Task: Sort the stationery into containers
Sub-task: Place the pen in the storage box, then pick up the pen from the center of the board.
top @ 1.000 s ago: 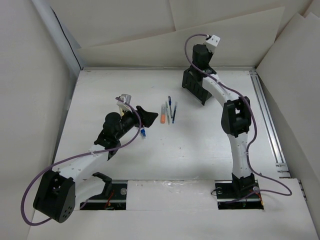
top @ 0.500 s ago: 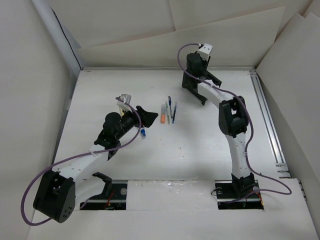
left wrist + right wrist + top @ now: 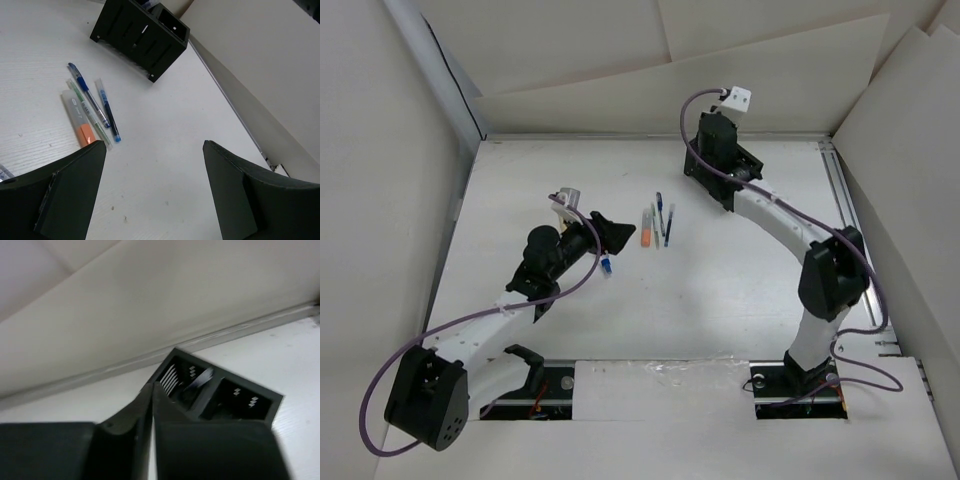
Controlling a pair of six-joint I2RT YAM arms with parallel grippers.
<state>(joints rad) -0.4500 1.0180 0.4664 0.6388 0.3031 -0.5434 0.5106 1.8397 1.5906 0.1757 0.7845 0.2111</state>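
**A:** What sits on the white table (image 3: 720, 300)?

**B:** Far side: black slotted organiser (image 3: 142, 37), upright. Mid-table, a close row lying side by side: grey marker with orange end (image 3: 75, 110), thin greenish pen (image 3: 86, 107), blue pen (image 3: 87, 92), dark blue pen (image 3: 106, 109).

**A:** Anything apart from the row?

**B:** One stubby white-blue marker (image 3: 606, 265), nearer and leftward. Metal rail (image 3: 855, 240) along the right edge.
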